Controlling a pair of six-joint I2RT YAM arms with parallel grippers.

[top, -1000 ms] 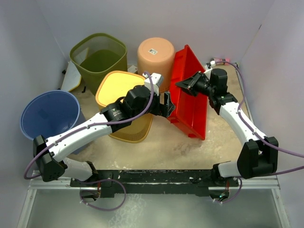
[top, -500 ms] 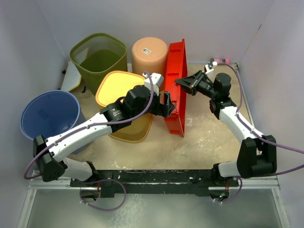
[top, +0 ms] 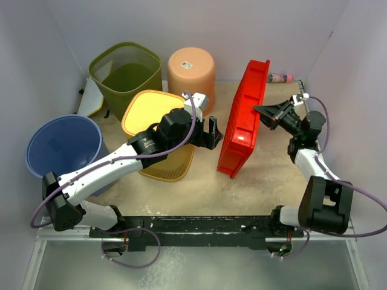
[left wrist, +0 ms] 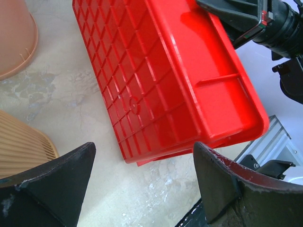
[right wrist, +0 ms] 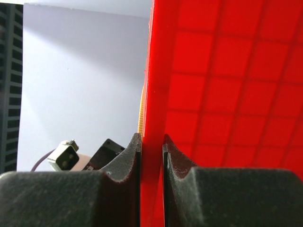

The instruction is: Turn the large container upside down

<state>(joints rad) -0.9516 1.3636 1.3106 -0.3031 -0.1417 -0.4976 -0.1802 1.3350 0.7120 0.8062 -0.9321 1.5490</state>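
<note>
I'm pinching the top rim of the on-edge red bin point(top: 245, 121) in my right hand point(top: 260, 110); left hand point(top: 213, 130) hovering open, empty, beside its underside.

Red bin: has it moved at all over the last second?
Yes. The red bin has swung right, away from the upturned orange tub that it was next to; bare table now shows between them. The right gripper pinches its rim.
</note>
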